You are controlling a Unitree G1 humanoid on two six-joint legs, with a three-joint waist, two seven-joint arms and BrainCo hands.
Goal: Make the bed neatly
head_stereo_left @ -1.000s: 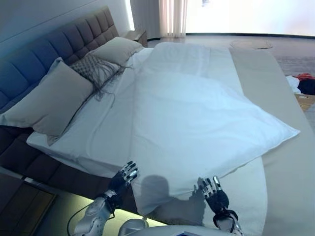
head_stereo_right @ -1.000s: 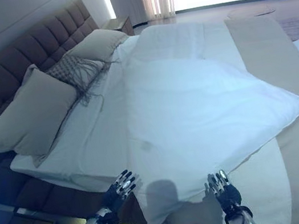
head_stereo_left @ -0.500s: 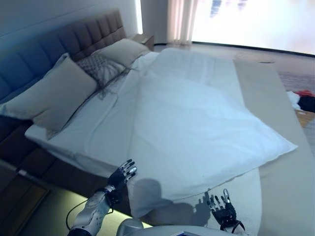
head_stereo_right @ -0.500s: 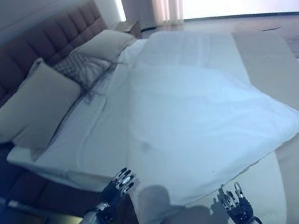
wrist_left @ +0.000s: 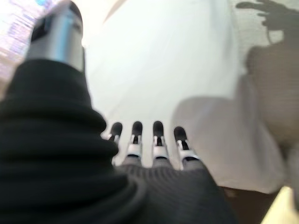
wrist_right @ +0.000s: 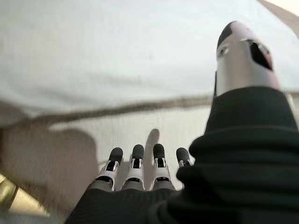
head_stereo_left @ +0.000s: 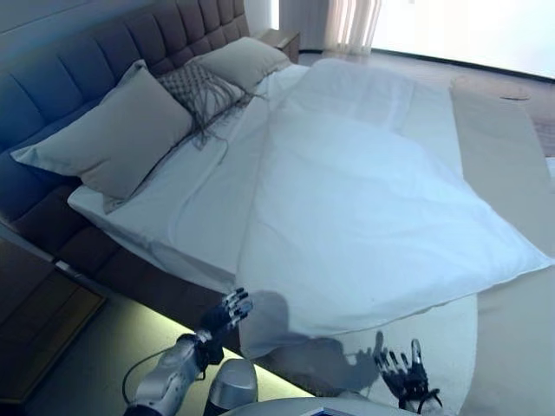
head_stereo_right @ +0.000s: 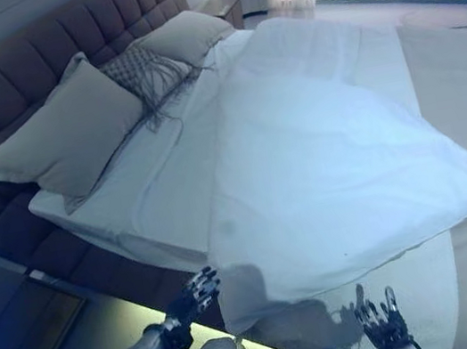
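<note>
A white duvet (head_stereo_left: 381,208) lies skewed across the bed, its near corner hanging over the bed's side edge. Beneath it show a white sheet (head_stereo_left: 186,195) on the left and a beige bedspread (head_stereo_left: 499,165) on the right. My left hand (head_stereo_left: 224,315) hovers open beside the bed's edge, just left of the duvet's hanging corner, touching nothing. My right hand (head_stereo_left: 406,374) is open low over the pale cover below the duvet's near edge (wrist_right: 140,105). Neither hand holds cloth.
Two beige pillows (head_stereo_left: 117,134) (head_stereo_left: 241,62) and a patterned fringed cushion (head_stereo_left: 201,91) lean on the tufted headboard (head_stereo_left: 78,74). A nightstand (head_stereo_left: 282,39) stands at the far end. Dark floor with a lit strip (head_stereo_left: 130,347) lies along the bed's near side.
The camera has tilted, shifting the whole scene up and right. My right hand sits lower in view, nearer my body; my left hand stays open by the bed's edge.
</note>
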